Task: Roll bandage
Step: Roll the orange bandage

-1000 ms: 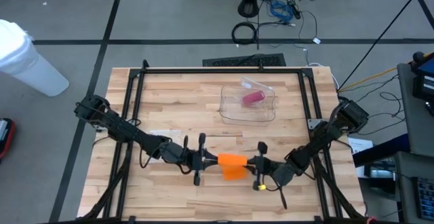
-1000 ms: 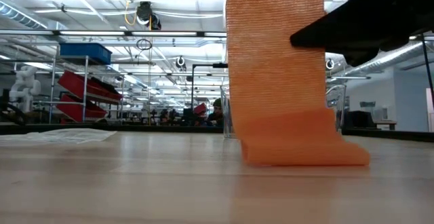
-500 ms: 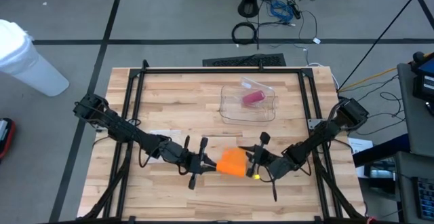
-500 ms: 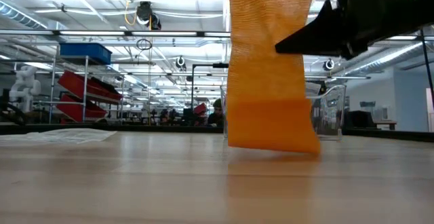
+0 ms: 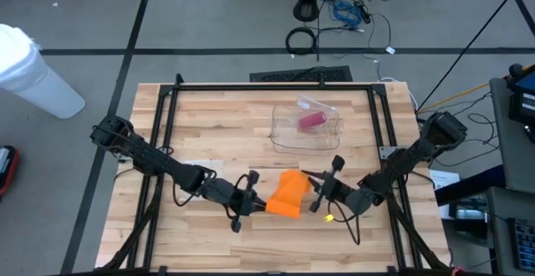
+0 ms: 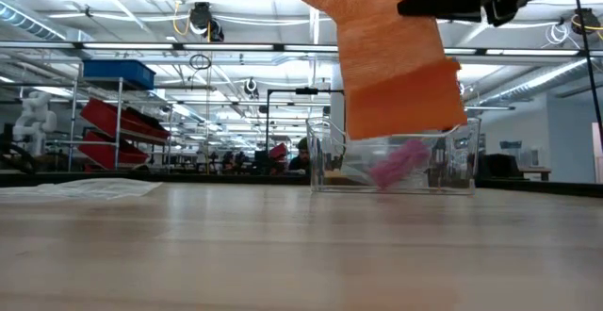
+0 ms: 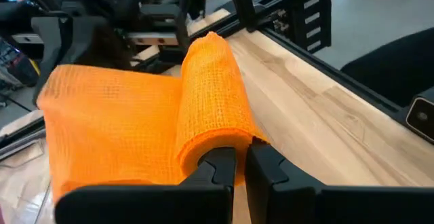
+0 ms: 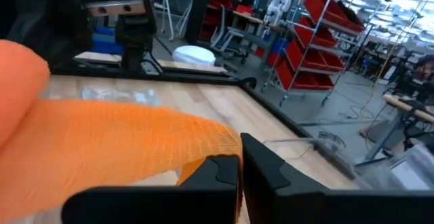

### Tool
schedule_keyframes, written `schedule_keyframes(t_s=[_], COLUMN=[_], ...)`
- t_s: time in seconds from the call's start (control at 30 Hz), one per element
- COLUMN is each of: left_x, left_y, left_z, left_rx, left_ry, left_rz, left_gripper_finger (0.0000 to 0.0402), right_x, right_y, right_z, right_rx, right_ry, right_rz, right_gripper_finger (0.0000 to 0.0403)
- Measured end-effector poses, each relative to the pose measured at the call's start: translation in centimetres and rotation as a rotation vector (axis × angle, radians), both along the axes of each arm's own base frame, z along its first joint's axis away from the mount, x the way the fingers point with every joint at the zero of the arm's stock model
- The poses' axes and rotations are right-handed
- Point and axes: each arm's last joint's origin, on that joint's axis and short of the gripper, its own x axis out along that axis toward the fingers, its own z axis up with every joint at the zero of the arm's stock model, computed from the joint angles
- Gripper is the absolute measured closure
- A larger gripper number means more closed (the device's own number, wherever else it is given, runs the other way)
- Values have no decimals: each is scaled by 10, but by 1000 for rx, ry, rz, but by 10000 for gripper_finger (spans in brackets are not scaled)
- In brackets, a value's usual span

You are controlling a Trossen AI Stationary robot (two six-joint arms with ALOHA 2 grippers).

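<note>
Hanging between both pincers, the orange bandage (image 5: 286,194) is sitting mid-worktop (image 5: 209,117), lifted clear of the wood in the low view. Left pincer (image 7: 237,164) is clamping shut on the rolled end; right pincer (image 8: 239,161) is clamping shut on the flat loose edge. The material is looking like open-weave mesh: very light, soft and with no stiffness, so it is draping and sagging wherever it isn't supported. Probably slightly grippy rather than slippery, and not fragile, though the weave could snag or stretch if pulled hard. Best holds, I reckon, are where they are now: pinch across the roll's core on one side and the free edge on the other, keeping light tension so the wraps stay tight. A clear box (image 5: 306,128) with a pink item (image 5: 312,120) is sitting behind, well apart.
</note>
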Motion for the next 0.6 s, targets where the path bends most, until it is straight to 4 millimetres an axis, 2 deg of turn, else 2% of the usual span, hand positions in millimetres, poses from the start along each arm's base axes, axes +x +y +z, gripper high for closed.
schedule_keyframes(t_s=[0.3, 0.4, 0.6], left_x=[4, 8, 12], left_y=[9, 13, 21], left_z=[-7, -12, -13], left_rx=[-8, -2, -27], left_ry=[55, 74, 82], left_rz=[-40, -27, 8], left_gripper_finger=[392, 392, 392], right_x=[-1, -2, -6], right_y=[-4, -4, 5], right_z=[21, 30, 39], right_rx=[-66, -91, -143], right_ry=[-35, -64, -103], right_rz=[28, 85, 173], right_gripper_finger=[403, 403, 403])
